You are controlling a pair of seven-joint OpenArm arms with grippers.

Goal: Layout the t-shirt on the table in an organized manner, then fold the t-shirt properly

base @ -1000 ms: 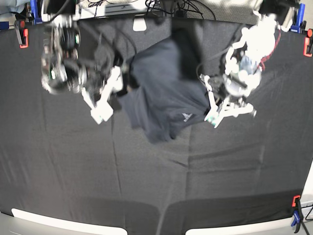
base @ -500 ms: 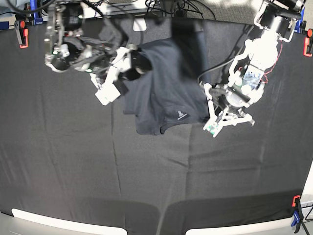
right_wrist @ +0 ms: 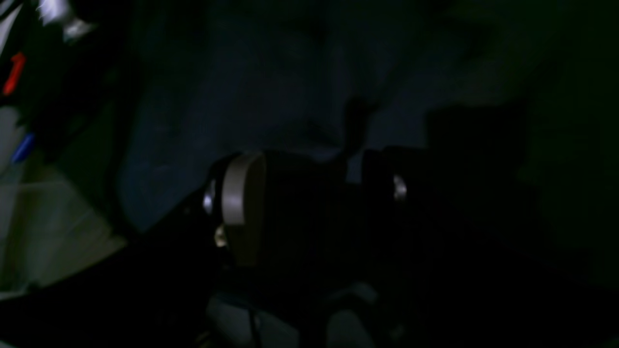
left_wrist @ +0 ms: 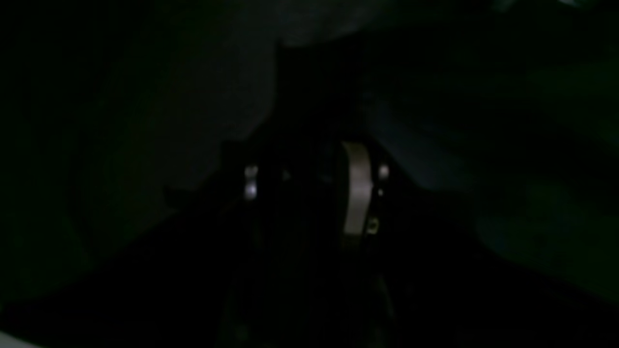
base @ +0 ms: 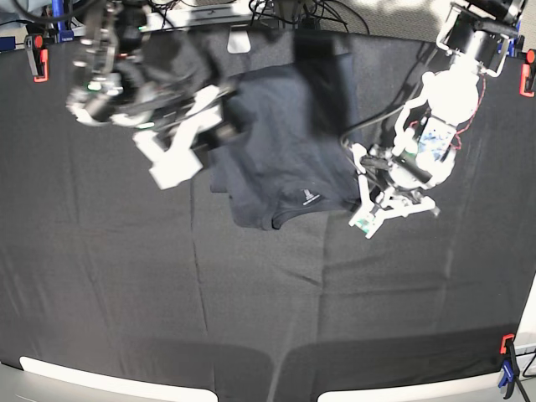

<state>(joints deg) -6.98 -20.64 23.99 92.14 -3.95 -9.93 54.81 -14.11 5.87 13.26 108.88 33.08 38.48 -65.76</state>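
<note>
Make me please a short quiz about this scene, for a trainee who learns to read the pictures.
1. True or false: the t-shirt lies flat and fully spread on the table.
2. Choose one. In the base view, the white label of the t-shirt shows:
A. near the lower edge of the bunched t-shirt
B. at the top edge of the t-shirt
C. on the bare table, apart from the t-shirt
3. Short answer: which one looks blurred in the base view, the left pincer or the right pincer?

Key:
1. False; it is bunched, with folds.
2. A.
3. The right pincer.
</note>
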